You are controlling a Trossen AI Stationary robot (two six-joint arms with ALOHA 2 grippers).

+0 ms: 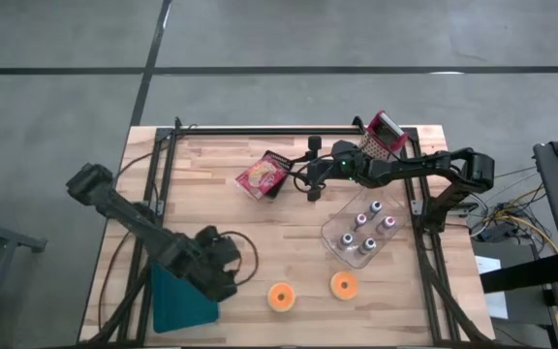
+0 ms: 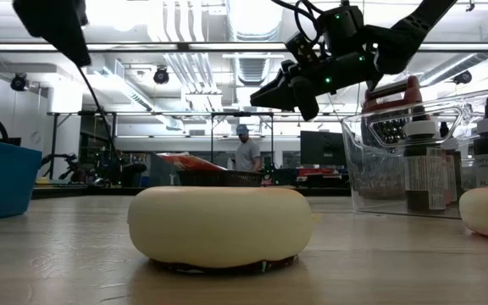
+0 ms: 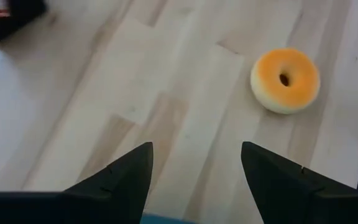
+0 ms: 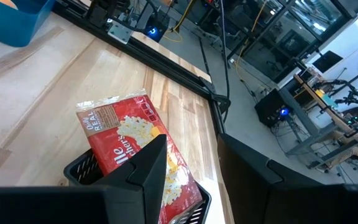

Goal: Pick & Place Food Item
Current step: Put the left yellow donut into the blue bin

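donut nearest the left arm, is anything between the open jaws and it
Nothing visible. In the left wrist view only bare table lies between the left gripper and the orange donut, with the jaws standing open.

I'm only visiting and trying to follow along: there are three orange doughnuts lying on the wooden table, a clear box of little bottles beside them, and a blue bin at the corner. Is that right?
Not quite: the high view shows two orange doughnuts, not three. The rest holds: they lie on the wooden table, with the clear box of little bottles beside them and the blue bin at the corner.
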